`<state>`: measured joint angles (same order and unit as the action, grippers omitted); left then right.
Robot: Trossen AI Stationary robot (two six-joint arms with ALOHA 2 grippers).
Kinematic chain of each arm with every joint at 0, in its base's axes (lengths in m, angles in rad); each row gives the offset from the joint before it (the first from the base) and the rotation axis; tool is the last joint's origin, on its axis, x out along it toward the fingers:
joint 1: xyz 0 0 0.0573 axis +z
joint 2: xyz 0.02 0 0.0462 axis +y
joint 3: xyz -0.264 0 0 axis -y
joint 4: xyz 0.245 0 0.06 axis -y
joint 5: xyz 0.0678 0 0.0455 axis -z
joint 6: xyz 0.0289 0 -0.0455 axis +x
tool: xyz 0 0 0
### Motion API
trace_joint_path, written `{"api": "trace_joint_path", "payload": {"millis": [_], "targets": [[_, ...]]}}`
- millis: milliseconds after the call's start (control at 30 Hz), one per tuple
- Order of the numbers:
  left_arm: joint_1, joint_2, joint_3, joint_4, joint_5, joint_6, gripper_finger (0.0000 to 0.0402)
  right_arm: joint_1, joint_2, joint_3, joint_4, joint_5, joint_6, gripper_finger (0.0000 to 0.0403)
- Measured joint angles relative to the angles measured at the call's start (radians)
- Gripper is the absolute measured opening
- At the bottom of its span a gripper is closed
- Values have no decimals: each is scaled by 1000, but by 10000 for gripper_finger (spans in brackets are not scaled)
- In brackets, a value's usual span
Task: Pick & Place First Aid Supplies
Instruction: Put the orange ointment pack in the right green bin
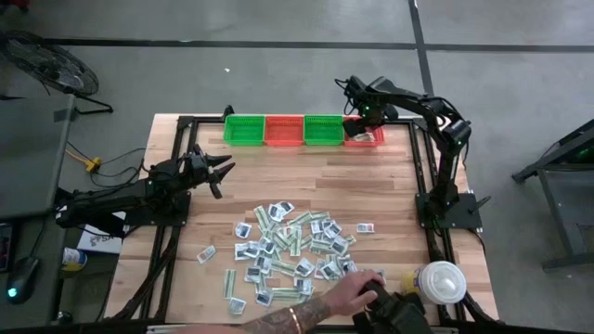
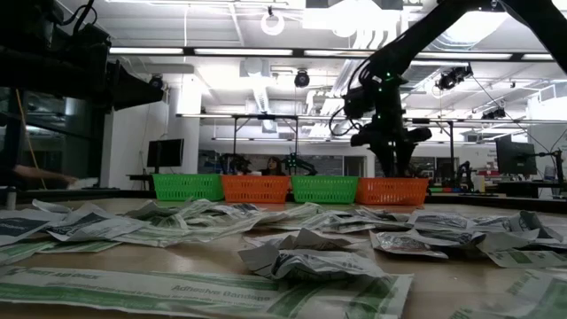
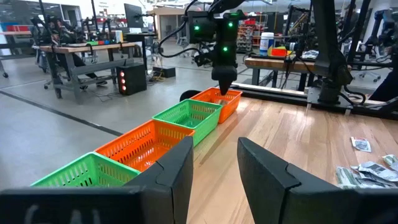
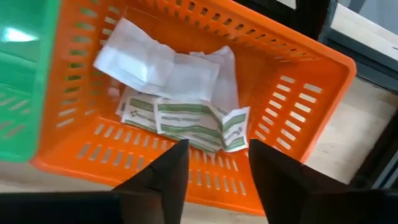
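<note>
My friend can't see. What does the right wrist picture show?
The right gripper, open, hangs over an orange basket holding packets, some white, some with green stripes. A green basket sits beside it.

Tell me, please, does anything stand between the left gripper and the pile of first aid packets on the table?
Nothing visible does. The left gripper, jaws open and empty, hovers over bare wood, with clear tabletop between it and the packets. A person's hand rests at the pile's far side, not in that path. The right gripper is over the end orange basket.
</note>
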<state>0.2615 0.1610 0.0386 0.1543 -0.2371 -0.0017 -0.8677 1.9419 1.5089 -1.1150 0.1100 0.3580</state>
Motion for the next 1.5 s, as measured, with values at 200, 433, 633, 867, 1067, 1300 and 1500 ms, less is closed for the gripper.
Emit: {"api": "trace_joint_path", "payload": {"millis": [200,433,633,867,1067,1300,1500], "targets": [[0,0,0,0,0,0,122,22,-72,0,0,-42,-50,176],[0,0,0,0,0,0,122,63,-138,-8,-36,-159,-264,173],[0,0,0,0,0,0,122,116,-219,-109,-33,-270,-409,172],[0,0,0,0,0,0,122,238,-393,-354,63,-274,-504,172],[0,0,0,0,0,0,122,379,-528,-531,113,-272,-519,172],[0,0,0,0,0,0,122,567,-600,-666,159,-270,-416,172],[0,0,0,0,0,0,122,744,-605,-721,199,-276,-260,172]]}}
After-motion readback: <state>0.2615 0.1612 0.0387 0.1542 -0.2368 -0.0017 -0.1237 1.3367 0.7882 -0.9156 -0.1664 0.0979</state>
